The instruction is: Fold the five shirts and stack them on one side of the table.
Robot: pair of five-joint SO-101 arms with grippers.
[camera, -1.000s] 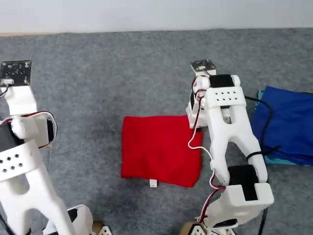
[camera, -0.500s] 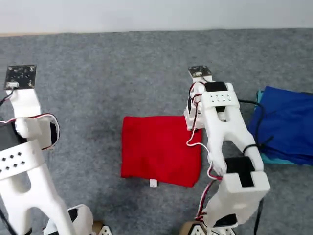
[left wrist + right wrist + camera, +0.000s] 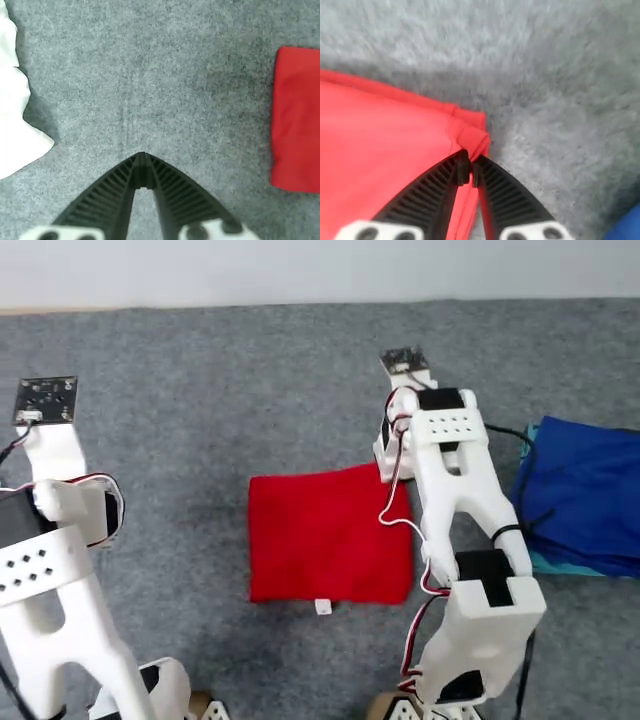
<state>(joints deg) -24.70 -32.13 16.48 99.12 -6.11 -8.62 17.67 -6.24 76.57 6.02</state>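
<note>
A folded red shirt (image 3: 325,540) lies flat on the grey carpet in the middle of the table, a small white tag at its near edge. My right gripper (image 3: 468,170) is shut on the shirt's far right corner (image 3: 470,137), which is bunched and slightly lifted; in the high view that gripper (image 3: 387,462) sits under the white arm. My left gripper (image 3: 145,159) is shut on nothing, hanging over bare carpet to the left of the red shirt (image 3: 297,120).
A folded blue shirt (image 3: 585,495) rests on a teal one (image 3: 560,565) at the right side of the table. A white cloth (image 3: 15,125) lies at the edge of the left wrist view. Bare carpet (image 3: 250,380) stretches along the far side.
The right arm has pulled the red shirt's far right corner toward the far side, straightening the shirt and shifting its near edge. The left arm barely moved.
</note>
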